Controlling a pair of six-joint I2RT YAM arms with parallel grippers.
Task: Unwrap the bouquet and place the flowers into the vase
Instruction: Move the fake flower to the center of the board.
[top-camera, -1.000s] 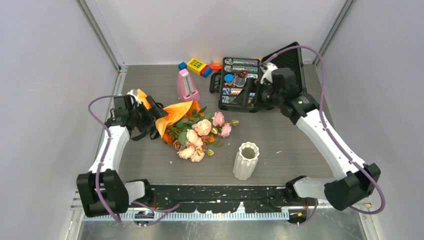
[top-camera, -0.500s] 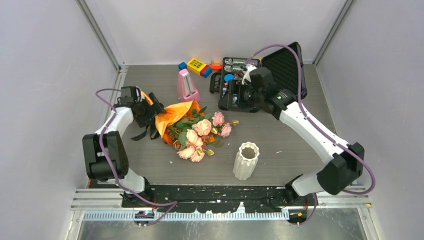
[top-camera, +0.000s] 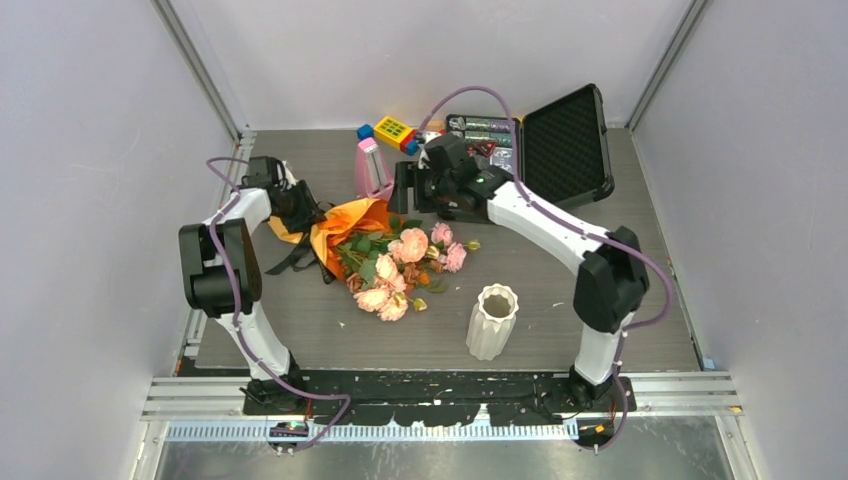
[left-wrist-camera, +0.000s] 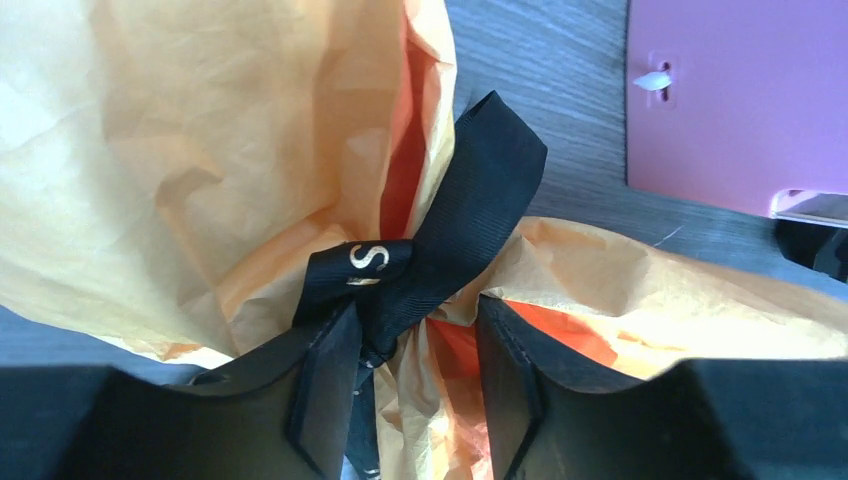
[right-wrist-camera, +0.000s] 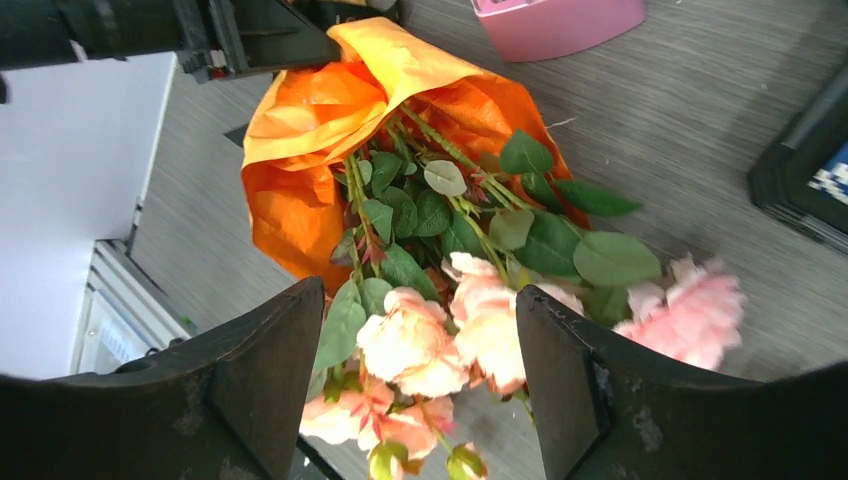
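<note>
The bouquet (top-camera: 345, 228) lies left of centre, its orange paper (left-wrist-camera: 200, 170) tied at the neck with a black ribbon (left-wrist-camera: 440, 240). The flowers (top-camera: 400, 262), pink and peach roses with green leaves (right-wrist-camera: 440, 340), spill out toward the middle. My left gripper (top-camera: 305, 208) (left-wrist-camera: 415, 330) sits at the tied neck, its jaws closed in on the crumpled paper and ribbon just below the knot. My right gripper (top-camera: 405, 188) (right-wrist-camera: 420, 390) hangs open above the blooms, touching nothing. The white ribbed vase (top-camera: 492, 320) stands upright at the front, apart from both grippers.
A pink metronome-shaped object (top-camera: 372, 170) stands just behind the bouquet, close to the right wrist. An open black case (top-camera: 560, 140) with small parts and some coloured toy blocks (top-camera: 393, 132) sit at the back. The left table edge (right-wrist-camera: 110, 280) runs close to the bouquet's wrapped end.
The right arm swung left from over the black case to above the flowers. The left gripper's jaws narrowed around the bouquet's tied neck, and the bouquet shifted slightly.
</note>
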